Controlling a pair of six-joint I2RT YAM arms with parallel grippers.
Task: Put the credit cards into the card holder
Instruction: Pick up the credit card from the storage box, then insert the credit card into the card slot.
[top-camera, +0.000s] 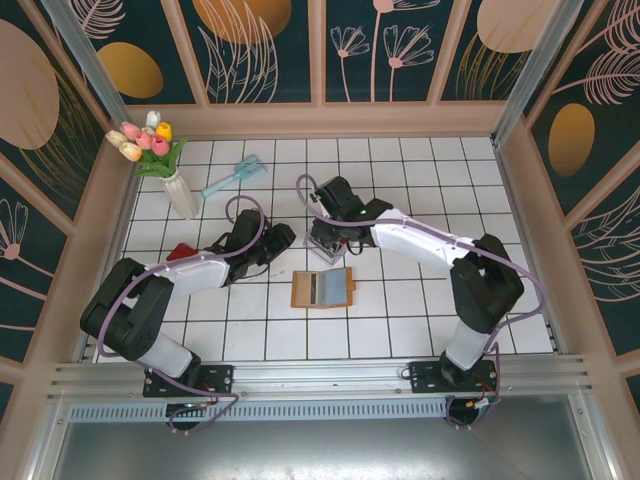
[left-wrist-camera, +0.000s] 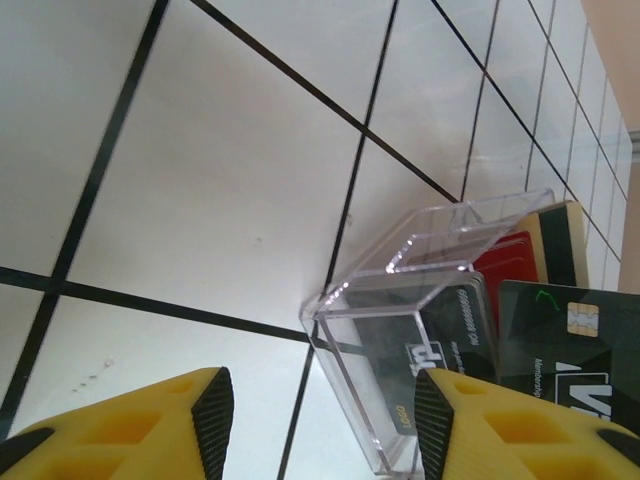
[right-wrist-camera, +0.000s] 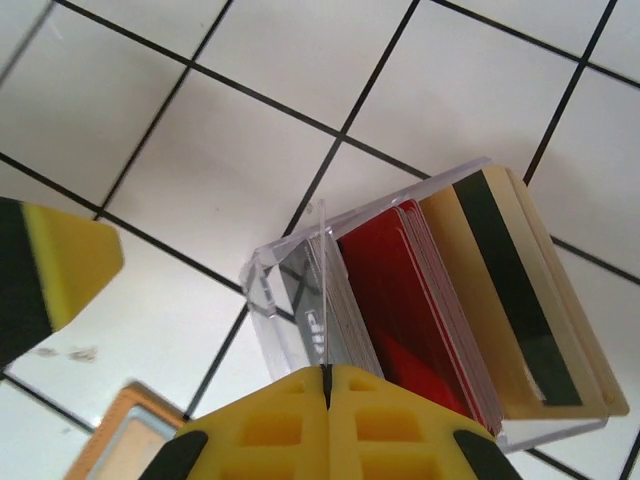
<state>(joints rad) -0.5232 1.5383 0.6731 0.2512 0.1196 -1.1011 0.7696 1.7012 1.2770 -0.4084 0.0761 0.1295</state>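
I have the right gripper (right-wrist-camera: 328, 388) raised above the clear plastic tray (right-wrist-camera: 268, 285). Its yellow fingers are pressed flat against each other, with no gap along the seam. A thin edge rises from the grey end of the stack straight into that seam. I take it for one card nipped edge-on, but I cannot tell for sure that it is clamped. The credit cards (right-wrist-camera: 420, 310) stand on edge in the tray, packed face to face: grey ones next to my fingers, red in the middle, and tan ones with a black stripe (right-wrist-camera: 510, 290) at the far side. Their long edges run along the tray, roughly in line with the finger seam, and one card is already drawn up out of the stack. What the coming move turns on is the card holder (top-camera: 322, 288). It lies open and flat just beside the tray, on the side towards the arm bases, with its long side running left to right across the table. From the right claw it is a short pull back towards me, and its orange corner shows at the lower left of the right wrist view. The left gripper (left-wrist-camera: 325, 430) sits low on the tray's left with its fingers apart and nothing between them. It is about as near the wallet as the right, which has the cards.
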